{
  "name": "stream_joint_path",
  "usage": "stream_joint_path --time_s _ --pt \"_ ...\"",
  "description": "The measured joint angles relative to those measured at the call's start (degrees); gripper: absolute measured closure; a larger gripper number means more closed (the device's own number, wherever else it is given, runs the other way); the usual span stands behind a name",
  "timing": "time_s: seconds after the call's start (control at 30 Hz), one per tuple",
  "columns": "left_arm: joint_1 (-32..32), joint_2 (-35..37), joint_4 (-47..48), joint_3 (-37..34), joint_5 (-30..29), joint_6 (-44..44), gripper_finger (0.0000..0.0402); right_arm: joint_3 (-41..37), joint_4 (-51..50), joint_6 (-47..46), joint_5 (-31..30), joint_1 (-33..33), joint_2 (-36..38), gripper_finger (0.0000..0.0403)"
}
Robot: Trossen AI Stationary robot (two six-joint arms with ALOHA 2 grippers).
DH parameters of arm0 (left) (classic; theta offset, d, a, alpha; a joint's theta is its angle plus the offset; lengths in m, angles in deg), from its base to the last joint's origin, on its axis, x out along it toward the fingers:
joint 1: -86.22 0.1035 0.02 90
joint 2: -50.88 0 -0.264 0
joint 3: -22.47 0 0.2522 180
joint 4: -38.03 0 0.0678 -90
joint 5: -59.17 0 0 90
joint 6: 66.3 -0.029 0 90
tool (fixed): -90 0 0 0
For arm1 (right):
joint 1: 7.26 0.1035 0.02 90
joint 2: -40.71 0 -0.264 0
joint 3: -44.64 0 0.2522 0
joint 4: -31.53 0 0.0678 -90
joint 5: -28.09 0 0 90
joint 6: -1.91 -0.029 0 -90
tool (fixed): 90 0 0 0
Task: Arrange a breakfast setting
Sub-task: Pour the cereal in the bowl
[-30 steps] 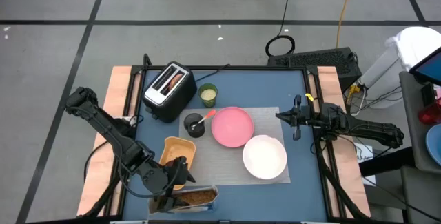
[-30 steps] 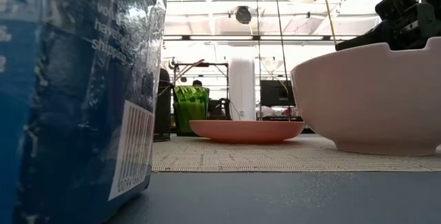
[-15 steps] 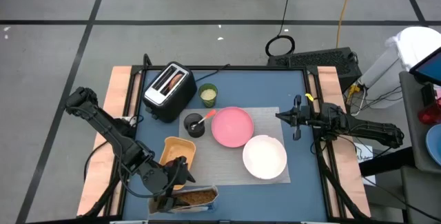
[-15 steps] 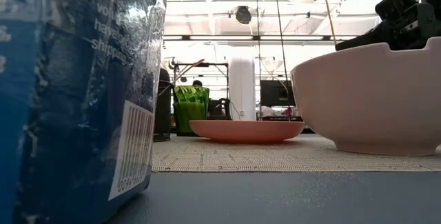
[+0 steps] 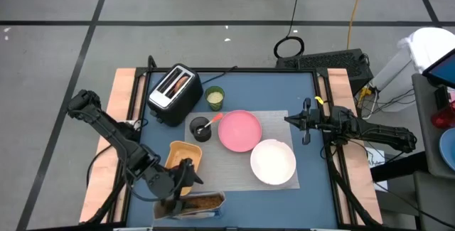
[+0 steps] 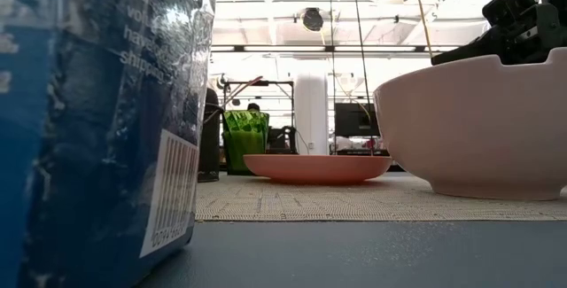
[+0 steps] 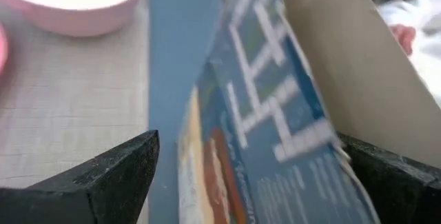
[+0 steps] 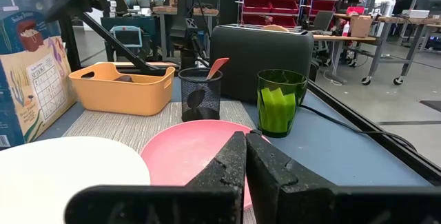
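From above, one cereal box (image 5: pixel 197 204) is seen at the table's near edge toward the left corner, with the left gripper (image 5: pixel 186 176) spread wide around its end but not yet closed on it. One grey mat (image 5: pixel 281 121), one pink plate (image 5: pixel 239 130) and one white bowl (image 5: pixel 273 162) are counted mid-table. The right gripper (image 5: pixel 306 123) is clenched on nothing, by the mat's right edge.

At table height, the box (image 6: pixel 102 120) is judged light, thin-walled and easily crushed.

In the left wrist view, the box (image 7: pixel 269 134) is framed between the parted fingers (image 7: pixel 114 176); a hold across its narrow sides is judged best.

In the right wrist view, one green cup (image 8: pixel 281 103), one toaster (image 8: pixel 269 52) and one yellow tray (image 8: pixel 122 86) are counted.
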Motion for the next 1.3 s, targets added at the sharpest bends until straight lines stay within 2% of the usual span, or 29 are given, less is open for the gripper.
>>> stream_joint_path --time_s 0.13,0.27,0.4,0.6,1.07,1.2,1.3 --pt "1.2 0.0 0.0 0.0 -1.5 0.6 0.0002 0.0 0.0 0.0 0.0 0.0 0.0 0.0401" --pt "1.9 0.0 0.3 0.0 -0.2 0.4 0.0005 0.0 0.0 0.0 0.0 0.0 0.0 0.0401" --pt "1.9 0.0 0.6 0.0 0.9 0.4 0.0030 0.0 0.0 0.0 0.0 0.0 0.0 0.0401" --pt "1.9 0.1 0.6 0.0 0.9 0.3 0.0104 0.0 0.0 0.0 0.0 0.0 0.0 0.0401" --pt "1.8 0.2 -1.0 0.0 1.1 0.1 0.0343 0.0 0.0 0.0 0.0 0.0 0.0 0.0401" --pt "1.9 0.1 -1.2 0.0 1.1 0.2 0.0390 0.0 0.0 0.0 0.0 0.0 0.0 0.0401" --pt "1.9 0.1 -1.6 0.0 1.2 0.3 0.0394 0.0 0.0 0.0 0.0 0.0 0.0 0.0401"
